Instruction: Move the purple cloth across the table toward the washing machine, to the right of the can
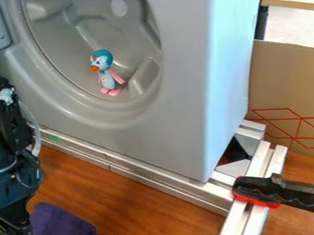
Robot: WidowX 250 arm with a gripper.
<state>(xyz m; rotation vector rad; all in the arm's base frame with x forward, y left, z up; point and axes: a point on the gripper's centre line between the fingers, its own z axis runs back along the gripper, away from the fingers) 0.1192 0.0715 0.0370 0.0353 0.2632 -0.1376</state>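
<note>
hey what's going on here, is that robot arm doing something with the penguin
No, the black robot arm isn't touching the penguin toy. It hangs at the left edge, its lower end beside a purple cloth on the wooden surface. The penguin stands away from it, inside the round recess of a grey unit.

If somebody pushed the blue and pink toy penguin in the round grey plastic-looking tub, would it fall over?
The penguin might tip easily, because its big head sits above small feet. It could slide too, since the tub looks smooth and curved.
</note>
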